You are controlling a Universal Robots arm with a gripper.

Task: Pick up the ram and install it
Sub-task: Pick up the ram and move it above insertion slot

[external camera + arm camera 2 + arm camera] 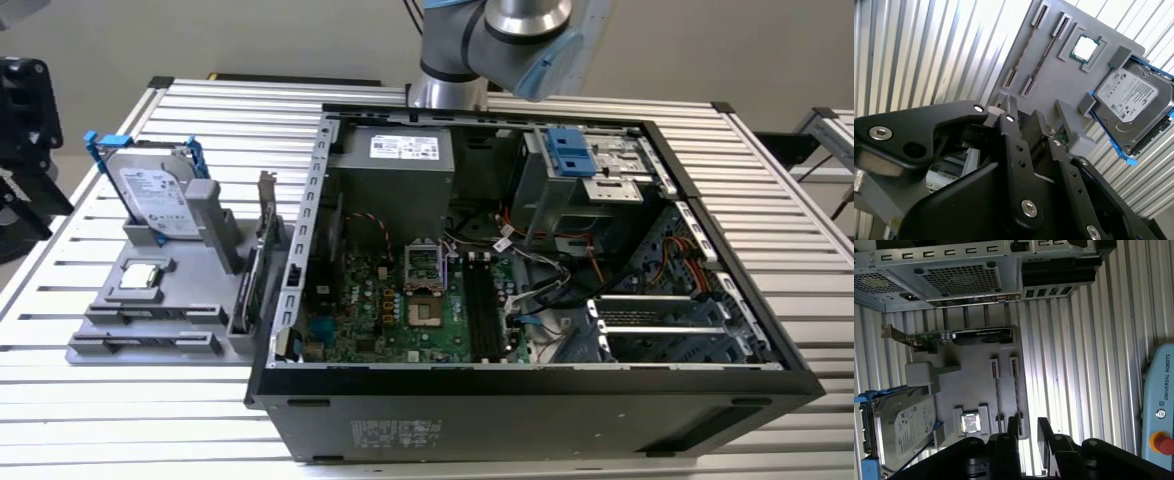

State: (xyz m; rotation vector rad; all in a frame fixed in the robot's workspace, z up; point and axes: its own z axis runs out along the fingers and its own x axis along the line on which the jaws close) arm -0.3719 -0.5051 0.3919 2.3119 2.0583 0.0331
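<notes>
Fingers (pixel 1044 432): spread apart, with a clear gap between the pads in the first wrist view and nothing in it. They hold nothing. They hang above the bench (pixel 1089 365), over one end of the grey holder (pixel 969 385), just beside the end clips of its two long cradles.

Ram (pixel 1016 395): a thin stick standing on edge in the cradle farther from the processor chip (pixel 970 422). It shows edge-on as a dark line between its clips. It sits in the holder, and as far as I can tell the fingers do not touch it. The cradle next to the chip looks empty in the second wrist view, though I am not certain.

Same holder, going outward: the hard drive (pixel 904 425) in its blue frame is propped at one corner. The expansion card (pixel 979 335) with its metal bracket stands upright along the edge facing the computer case (pixel 534 410).

The case lies open on the bench, at the exterior view's right of the holder. The motherboard (pixel 387 300) is exposed. The long black memory slots (pixel 477 310) beside the processor socket look unfilled, though cables cross close by. The arm (pixel 527 20) rises behind the case.

Progress, my reading: early. The fingers are at the pick-up place, but the ram is neither gripped nor lifted. Pick and install are both undone.
</notes>
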